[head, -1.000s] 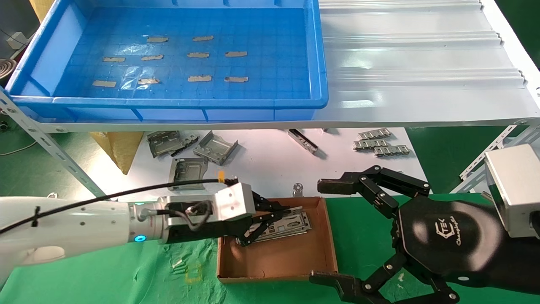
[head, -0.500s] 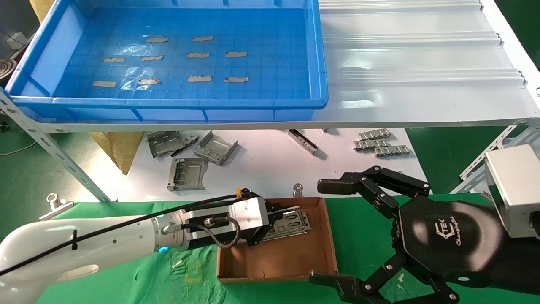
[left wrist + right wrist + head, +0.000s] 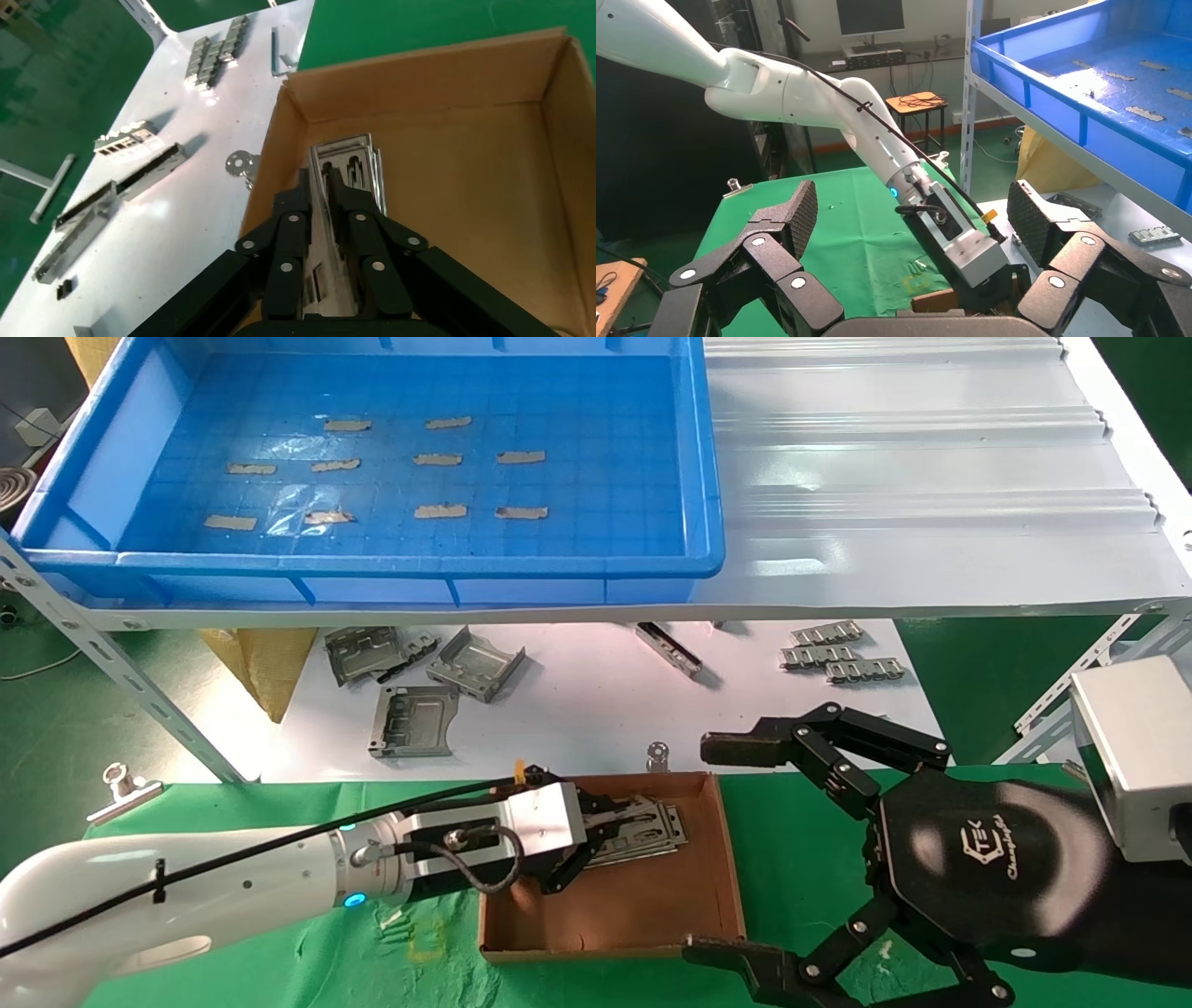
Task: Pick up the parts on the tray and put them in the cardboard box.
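The cardboard box [image 3: 643,905] sits on the green cloth in front of me. A small stack of silver-grey parts [image 3: 656,829] lies in its far half, also seen in the left wrist view [image 3: 358,158]. My left gripper [image 3: 610,826] reaches into the box from the left, low over that stack. It is shut on one part [image 3: 316,225], which stands on edge between the fingers. The blue tray [image 3: 372,563] on the shelf above shows only tape strips on its floor. My right gripper [image 3: 717,850] hangs open just right of the box, nothing between its pads [image 3: 800,210].
Bent grey brackets [image 3: 414,719] and comb-like strips [image 3: 838,658] lie on the white surface behind the box, with a small washer [image 3: 658,752] at the box's far edge. A white corrugated sheet [image 3: 913,477] covers the shelf beside the tray. A metal clip [image 3: 116,784] lies at far left.
My left arm has swung lower and rolled, carrying its gripper down toward the stack. The right arm has not moved.
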